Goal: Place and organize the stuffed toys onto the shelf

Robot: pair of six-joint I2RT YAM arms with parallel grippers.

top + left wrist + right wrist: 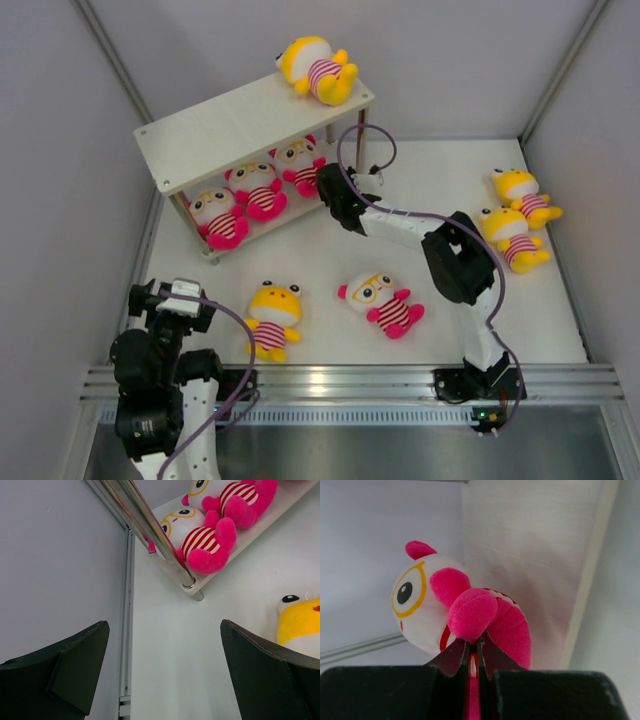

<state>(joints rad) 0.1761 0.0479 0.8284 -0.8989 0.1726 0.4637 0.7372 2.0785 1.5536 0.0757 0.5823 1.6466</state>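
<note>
The right gripper (474,647) is pinched tight on the pink underside of a pink-limbed stuffed toy (465,615). It is the rightmost of three on the lower board of the shelf (240,125). From the wrist, its long axis runs sideways, head and face turned left. Near the left corner the left gripper (164,627) hangs over the table (210,610), jaws wide apart.
</note>
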